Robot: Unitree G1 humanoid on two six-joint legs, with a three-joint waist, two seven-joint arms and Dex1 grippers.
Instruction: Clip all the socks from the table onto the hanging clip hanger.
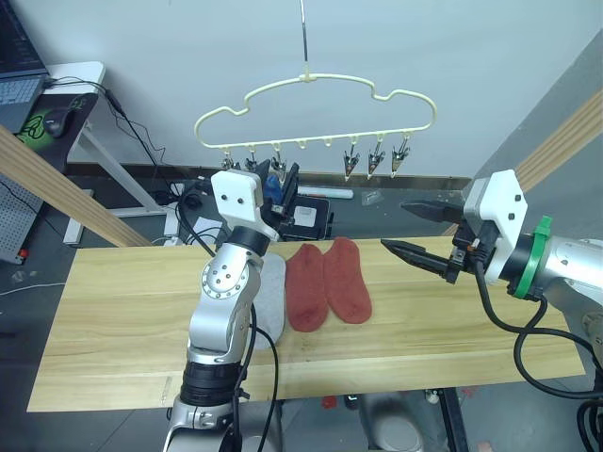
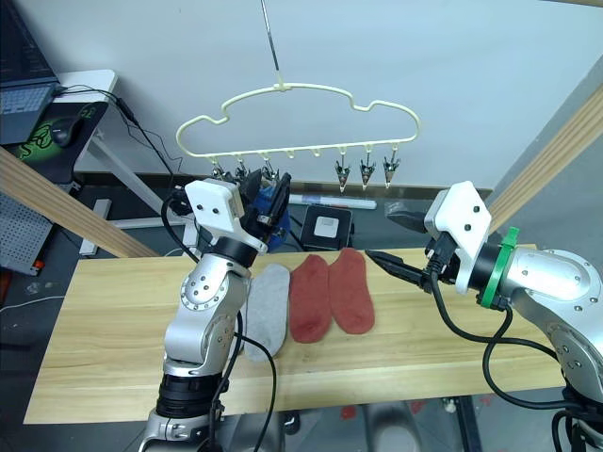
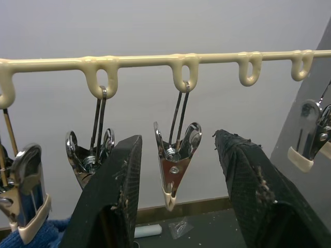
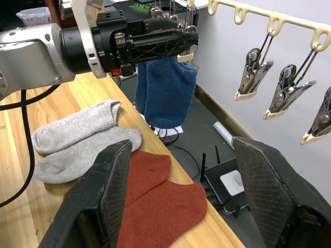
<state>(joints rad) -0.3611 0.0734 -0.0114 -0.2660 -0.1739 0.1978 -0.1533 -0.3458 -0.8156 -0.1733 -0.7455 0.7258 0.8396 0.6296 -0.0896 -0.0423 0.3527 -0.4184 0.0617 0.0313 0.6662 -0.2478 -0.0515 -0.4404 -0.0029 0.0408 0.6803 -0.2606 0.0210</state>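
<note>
Left end effector (image 3: 178, 196): fingers spread apart, empty, raised to the bottom bar of the clip hanger; in the left wrist view one free metal clip (image 3: 176, 165) hangs between the two fingers.
Right end effector (image 1: 415, 231): fingers wide apart, holding nothing, hovering above the far edge of the bench towards its right end.
Blue socks (image 4: 165, 90): two, hanging from clips at the left end of the hanger bar, just beside the left end effector; these look done.
Clip hanger (image 1: 316, 89): pale-yellow cloud outline on a slim hook, above and beyond the bench's far edge; three bare clips (image 1: 377, 160) hang at its right end, and some loops in the middle of the bar carry no clip.
Rust-red socks (image 1: 327, 282): two, flat and side by side, touching, near the middle of the bench (image 1: 113, 311) by its far edge; not yet clipped.
Grey socks (image 4: 83, 137): two, lying flat, partly overlapping, just left of the red pair; in the head views the left arm hides much of them.
Progress: by my judgement, two of six socks are hung and four remain.
Step in hand: likely readying the next free clip, with no sock in either end effector.
</note>
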